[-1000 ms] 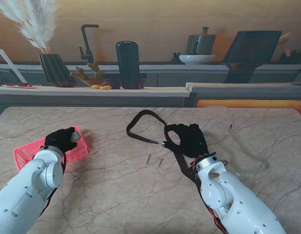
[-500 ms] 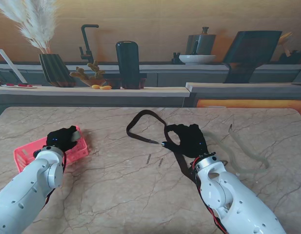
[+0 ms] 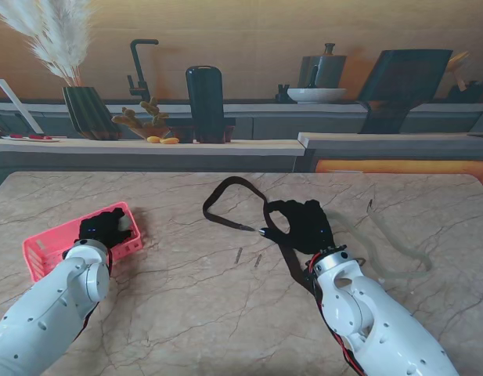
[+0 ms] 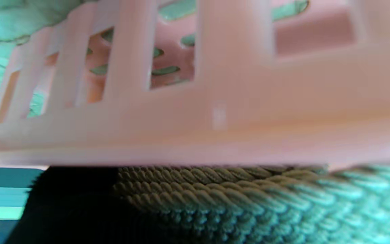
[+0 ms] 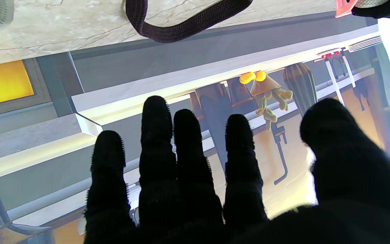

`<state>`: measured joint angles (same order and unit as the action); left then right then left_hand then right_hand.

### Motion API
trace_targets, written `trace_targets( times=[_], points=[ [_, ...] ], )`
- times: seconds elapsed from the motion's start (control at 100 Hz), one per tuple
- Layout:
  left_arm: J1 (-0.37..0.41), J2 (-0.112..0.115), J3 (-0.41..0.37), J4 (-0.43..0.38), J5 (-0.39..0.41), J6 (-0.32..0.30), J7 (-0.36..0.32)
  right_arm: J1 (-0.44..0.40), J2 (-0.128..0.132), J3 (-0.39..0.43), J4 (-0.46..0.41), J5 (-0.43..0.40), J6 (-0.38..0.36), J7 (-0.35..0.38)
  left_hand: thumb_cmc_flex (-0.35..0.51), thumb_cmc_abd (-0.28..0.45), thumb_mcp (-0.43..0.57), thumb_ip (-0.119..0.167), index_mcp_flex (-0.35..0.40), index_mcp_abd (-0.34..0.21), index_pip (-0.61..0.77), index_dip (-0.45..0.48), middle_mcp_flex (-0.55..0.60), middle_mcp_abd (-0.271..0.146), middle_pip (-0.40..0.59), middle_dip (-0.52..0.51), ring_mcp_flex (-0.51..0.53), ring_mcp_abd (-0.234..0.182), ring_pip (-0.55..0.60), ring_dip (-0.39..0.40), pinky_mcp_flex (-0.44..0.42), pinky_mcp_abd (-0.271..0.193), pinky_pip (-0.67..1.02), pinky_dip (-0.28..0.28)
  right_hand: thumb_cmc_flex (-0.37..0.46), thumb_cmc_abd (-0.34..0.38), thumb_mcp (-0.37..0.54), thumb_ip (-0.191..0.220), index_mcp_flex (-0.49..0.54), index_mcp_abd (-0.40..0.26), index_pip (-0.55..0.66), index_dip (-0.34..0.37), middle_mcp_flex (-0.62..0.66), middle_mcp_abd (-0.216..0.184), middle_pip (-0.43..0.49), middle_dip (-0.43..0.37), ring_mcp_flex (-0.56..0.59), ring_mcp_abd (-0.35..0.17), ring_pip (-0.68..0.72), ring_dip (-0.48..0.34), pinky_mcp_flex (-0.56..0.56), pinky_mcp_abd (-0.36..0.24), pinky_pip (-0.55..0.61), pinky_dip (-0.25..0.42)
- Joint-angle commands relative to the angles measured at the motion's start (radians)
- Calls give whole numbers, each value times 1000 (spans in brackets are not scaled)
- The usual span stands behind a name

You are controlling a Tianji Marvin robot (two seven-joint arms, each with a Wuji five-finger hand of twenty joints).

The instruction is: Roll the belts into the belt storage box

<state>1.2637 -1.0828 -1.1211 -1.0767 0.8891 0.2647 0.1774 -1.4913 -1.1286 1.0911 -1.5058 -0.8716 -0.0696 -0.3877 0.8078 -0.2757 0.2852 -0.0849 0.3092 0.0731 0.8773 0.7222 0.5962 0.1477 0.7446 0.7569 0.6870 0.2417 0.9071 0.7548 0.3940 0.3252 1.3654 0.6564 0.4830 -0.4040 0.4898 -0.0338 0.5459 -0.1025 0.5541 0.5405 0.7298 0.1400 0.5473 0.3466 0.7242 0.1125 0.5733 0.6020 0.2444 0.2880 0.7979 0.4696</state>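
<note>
A rolled pale belt is being let go by the left robot hand into the pink box, while the right robot hand, fingers spread, hovers over the soft, floppy dark belt, probably best gripped near its end.

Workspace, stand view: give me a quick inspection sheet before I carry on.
Surface: marble table, bare near me.
Job's things: pink storage box at left; dark belt looped at centre; pale belt at right.
Clutter: two small sticks.
Robot hands: left hand at the box letting go of a rolled woven belt; right hand over the dark belt, fingers spread.
Cables: red wires at right wrist.
Surroundings: kitchen counter.
</note>
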Motion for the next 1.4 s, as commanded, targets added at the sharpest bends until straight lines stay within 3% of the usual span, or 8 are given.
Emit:
trace_targets(
  times=[0.0,0.07,0.21,0.5,0.73,0.94,1.18,1.39],
  points=[
    [6,-6,-4,4,-9,5,-2,-3,-4,-3,1,1,-1,-3,-30,72,-72,45,-38,16,-55,-16,-52,19,-30,-8,-47,27,-19,23,-41,16,17,62,21,73,-18,31,11,-20,13,10,6,-4,13,8,2,-12,16,17,-7,-1,-15,24],
    [9,-7,-9,4,-19,7,-7,-2,-4,-4,3,2,-1,-4,-11,109,-205,51,-55,17,-84,-41,-87,39,-58,-10,-90,34,-45,30,-67,16,-3,64,24,73,-18,31,11,-19,13,10,6,-5,14,8,2,-13,17,17,-7,-2,-15,23],
    [15,-9,-21,-2,-40,9,-22,-1,-5,-5,5,4,2,-5,-52,159,-285,49,-81,16,-133,-65,-148,46,-103,-22,-158,46,-76,27,-114,20,-34,55,28,75,-20,31,11,-21,15,10,6,-5,15,8,3,-14,18,17,-7,-2,-14,23],
    [25,-13,-45,-14,-76,2,-43,0,-6,-5,8,3,4,-10,-170,181,-309,51,-100,12,-215,-108,-211,53,-187,-45,-241,55,-146,22,-197,33,-76,75,41,80,-25,32,11,-20,19,11,6,-8,19,8,4,-16,21,18,-5,-5,-12,22],
    [35,-21,-68,-25,-110,-5,-37,1,-6,-5,10,4,6,-11,-237,283,-307,54,-112,4,-259,-133,-243,52,-235,-69,-294,59,-199,9,-262,35,-114,73,47,84,-30,33,12,-22,23,11,7,-7,22,8,4,-16,23,18,-5,-6,-10,22],
    [57,-32,-109,-49,-156,-31,-17,3,-7,-6,12,6,7,-11,-188,293,-302,56,-89,0,-275,-147,-210,50,-255,-91,-277,69,-215,-1,-270,36,-128,60,49,86,-34,35,12,-19,26,11,6,-7,23,7,3,-16,24,17,-5,-5,-8,21],
    [91,-39,-149,-105,-187,-15,-20,4,-7,-7,14,9,9,-10,-15,233,-286,67,-52,4,-284,-166,-147,51,-250,-127,-157,85,-135,17,-127,47,-56,62,48,88,-35,36,13,-21,29,12,6,-8,23,6,4,-17,25,17,0,-8,-5,21],
    [107,-66,-180,-142,-310,9,-8,4,-7,-6,17,10,8,-11,26,227,-271,75,-44,2,-285,-177,-158,54,-266,-164,-154,85,-165,-17,-113,47,-91,38,46,89,-35,37,17,-22,32,13,5,-8,23,6,5,-17,26,17,3,-9,-1,21]
  ],
)
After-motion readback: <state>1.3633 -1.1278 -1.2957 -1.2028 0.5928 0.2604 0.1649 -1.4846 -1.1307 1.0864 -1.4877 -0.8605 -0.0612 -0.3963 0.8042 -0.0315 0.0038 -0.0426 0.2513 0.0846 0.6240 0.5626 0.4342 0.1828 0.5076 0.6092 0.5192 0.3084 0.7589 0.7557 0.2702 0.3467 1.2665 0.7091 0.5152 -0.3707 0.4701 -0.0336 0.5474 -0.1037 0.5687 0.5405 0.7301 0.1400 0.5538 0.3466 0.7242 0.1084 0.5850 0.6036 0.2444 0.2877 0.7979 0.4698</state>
